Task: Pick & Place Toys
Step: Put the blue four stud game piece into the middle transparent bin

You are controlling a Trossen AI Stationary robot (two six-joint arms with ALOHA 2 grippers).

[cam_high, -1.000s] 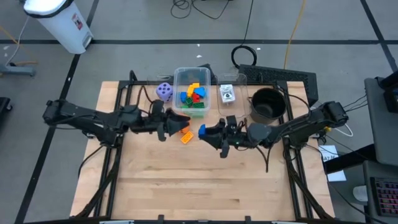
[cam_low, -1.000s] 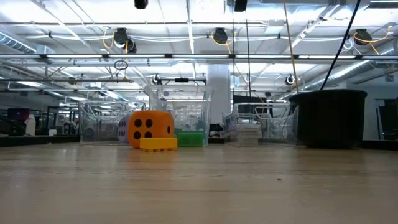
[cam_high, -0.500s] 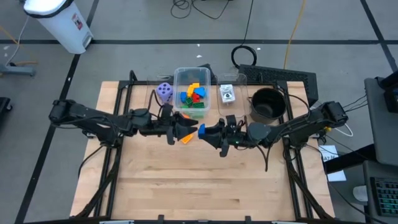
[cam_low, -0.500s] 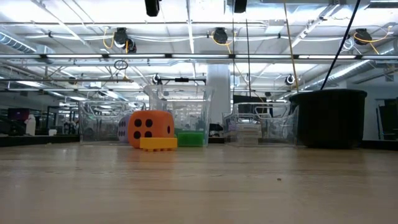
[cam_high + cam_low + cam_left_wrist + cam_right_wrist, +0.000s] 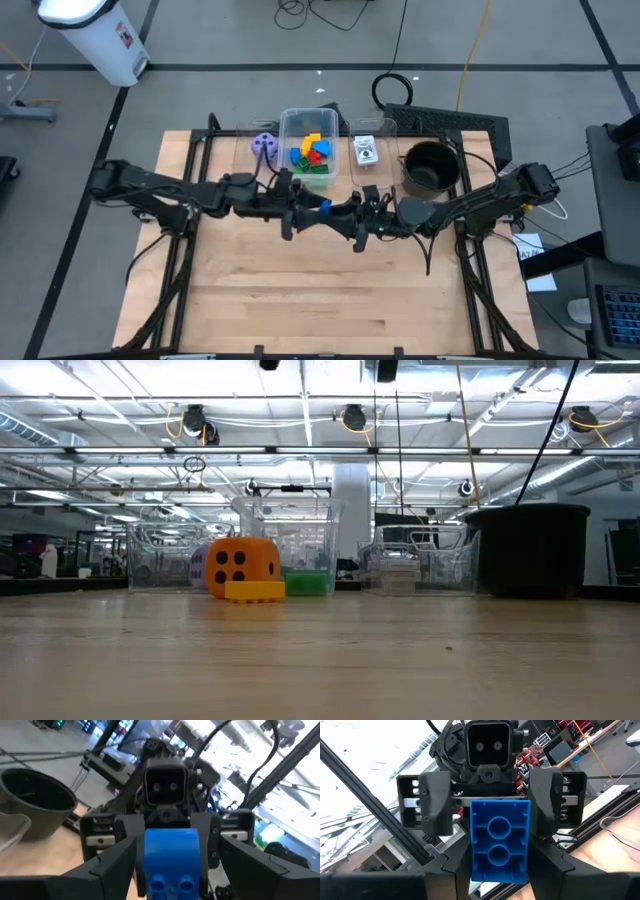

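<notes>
Left gripper: slid in from beside the tub, spread around the blue block.
Right gripper: pinching that block mid-air, above the worktop.
Meaning: handover looked imminent.

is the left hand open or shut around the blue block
Open. In the right wrist view, the left hand has its fingers spread wide on either side of the blue block, not touching it; the right hand holds it.

wooden table carries clear tub, black pot, orange die.
</notes>
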